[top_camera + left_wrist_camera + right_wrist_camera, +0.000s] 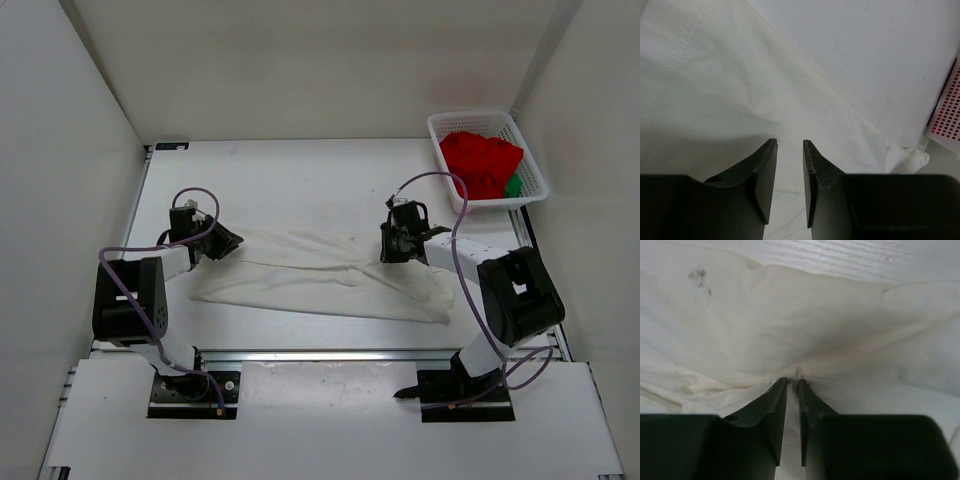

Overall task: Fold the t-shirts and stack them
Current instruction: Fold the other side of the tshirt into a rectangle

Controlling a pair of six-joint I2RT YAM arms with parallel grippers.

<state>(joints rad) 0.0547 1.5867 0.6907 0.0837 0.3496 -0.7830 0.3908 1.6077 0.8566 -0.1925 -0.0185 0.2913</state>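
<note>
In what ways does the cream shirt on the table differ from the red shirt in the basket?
The cream shirt lies stretched out long on the table; the red shirt sits bunched in the white basket. The cream shirt is pale, the red shirt bright. The right gripper pinches a pucker of the cream shirt, while no gripper is near the red shirt. Both are soft plain cloth.

Left claw (pixel 790 144) ajar, right claw (pixel 793 381) clamped.

The left arm (pixel 130 295) and right arm (pixel 515 295) are black and white, with purple cables (pixel 440 174). The left claw (pixel 790 142) and right claw (pixel 792 380) are black.
</note>
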